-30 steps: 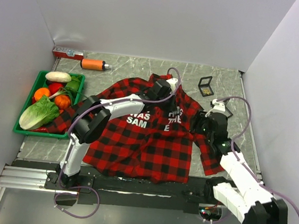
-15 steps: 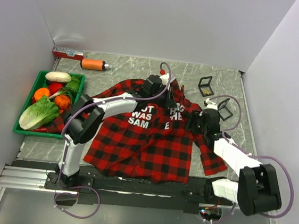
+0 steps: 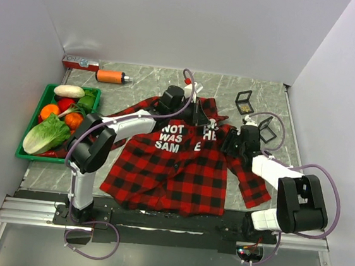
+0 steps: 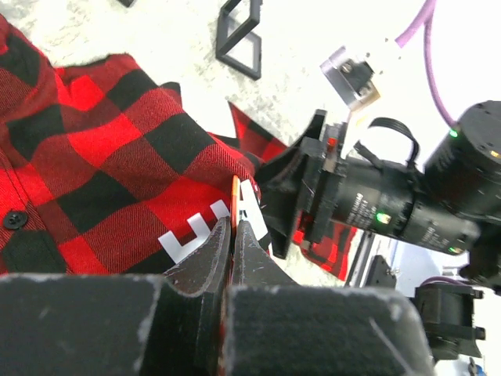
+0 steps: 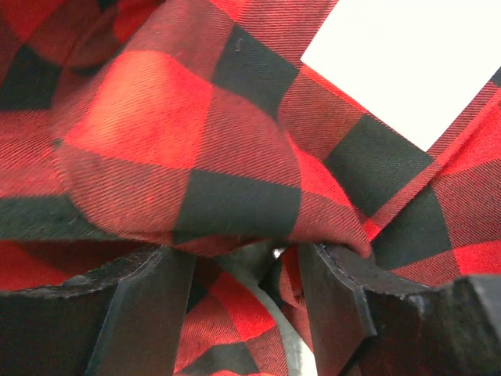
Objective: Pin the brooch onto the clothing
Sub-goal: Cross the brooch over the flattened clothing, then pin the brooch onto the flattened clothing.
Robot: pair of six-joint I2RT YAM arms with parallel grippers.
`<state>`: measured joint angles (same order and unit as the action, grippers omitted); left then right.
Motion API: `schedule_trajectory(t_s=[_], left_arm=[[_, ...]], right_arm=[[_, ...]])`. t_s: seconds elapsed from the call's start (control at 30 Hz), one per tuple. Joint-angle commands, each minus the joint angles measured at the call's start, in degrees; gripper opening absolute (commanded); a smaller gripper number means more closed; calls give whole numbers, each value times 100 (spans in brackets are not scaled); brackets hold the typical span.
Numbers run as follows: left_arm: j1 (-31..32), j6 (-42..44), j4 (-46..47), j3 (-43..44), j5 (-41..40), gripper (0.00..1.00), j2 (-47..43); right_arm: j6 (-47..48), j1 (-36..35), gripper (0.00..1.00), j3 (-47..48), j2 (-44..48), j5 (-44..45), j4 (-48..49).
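Observation:
The clothing (image 3: 173,171), a red-and-black plaid shirt with white lettering, lies spread in the middle of the table. My left gripper (image 3: 199,115) is over its collar and chest. In the left wrist view it (image 4: 233,227) is shut on a thin raised edge of the clothing (image 4: 102,133). My right gripper (image 3: 232,142) is at the shirt's right side. Its fingers (image 5: 141,313) stand apart, with loose folds of the clothing (image 5: 180,125) draped over and between them. A small glint shows between them. I cannot tell whether that is the brooch.
A green tray (image 3: 26,152) of vegetables stands at the left, touching a sleeve. An orange bottle (image 3: 110,76) and a red item (image 3: 77,63) lie at the back wall. Two small black boxes (image 3: 244,102) (image 3: 267,126) sit back right, one holding something gold.
My left gripper has moved up with the shirt edge in it. My right arm has folded up, and its gripper now sits closer against the shirt.

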<state>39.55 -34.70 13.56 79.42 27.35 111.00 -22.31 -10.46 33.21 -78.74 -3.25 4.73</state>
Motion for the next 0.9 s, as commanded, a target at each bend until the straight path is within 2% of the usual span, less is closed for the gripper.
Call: schedule_trajectory(t_s=[0.0,0.4,0.5,0.7,0.87], left_arm=[[-53,-230,831,-93,376,1,-474],[-193,-819,2071,-541,595,1,-746],[-246,-907,2098,-541,701,1,-720],[-386,-907,1843,-664,763,1,-738],[-474,-960,1887,-822,894,1,-790]], right_arm=[[-99,132,60,335,-89,-115,89],[-90,176,59,397,-168,-203,36],[68,176,59,335,121,-404,10],[121,369,65,160,1439,-1274,-165],[-2,685,67,-86,2205,-2240,212]])
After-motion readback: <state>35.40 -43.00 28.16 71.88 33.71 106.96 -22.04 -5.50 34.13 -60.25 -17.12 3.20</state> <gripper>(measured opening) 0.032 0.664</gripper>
